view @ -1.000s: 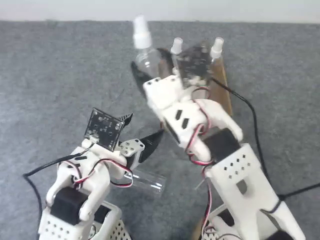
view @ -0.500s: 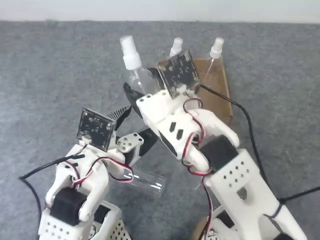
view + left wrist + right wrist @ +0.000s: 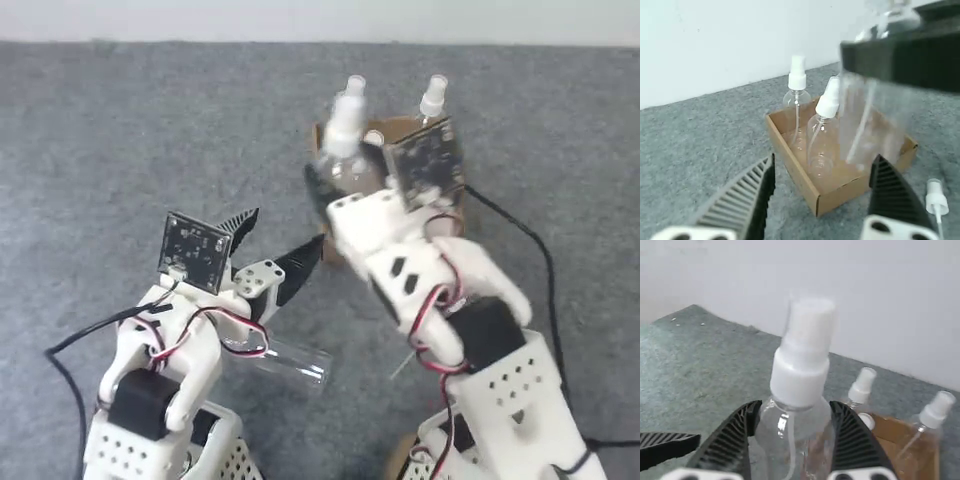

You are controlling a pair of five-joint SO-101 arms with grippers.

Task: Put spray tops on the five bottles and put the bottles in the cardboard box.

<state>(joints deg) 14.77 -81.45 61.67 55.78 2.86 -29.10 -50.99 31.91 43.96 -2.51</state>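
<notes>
My right gripper (image 3: 335, 188) is shut on a clear bottle (image 3: 345, 165) with a white spray top (image 3: 802, 355), held upright over the near left corner of the cardboard box (image 3: 400, 128). Three capped bottles (image 3: 796, 100) (image 3: 822, 132) stand inside the box (image 3: 795, 165). In the right wrist view the held bottle (image 3: 795, 435) sits between my ribbed fingers (image 3: 735, 435). My left gripper (image 3: 268, 255) stands open and holds nothing, short of the box on its near left. A topless clear bottle (image 3: 295, 362) lies on the carpet beside the left arm.
A loose spray top (image 3: 936, 200) lies on the grey carpet near the box's front corner. The carpet (image 3: 130, 140) spreads to the left of the box. A white wall (image 3: 715, 40) rises behind the carpet.
The right arm has carried the capped bottle rightward, from left of the box to above its near left corner. The left gripper has stayed open and barely shifted.
</notes>
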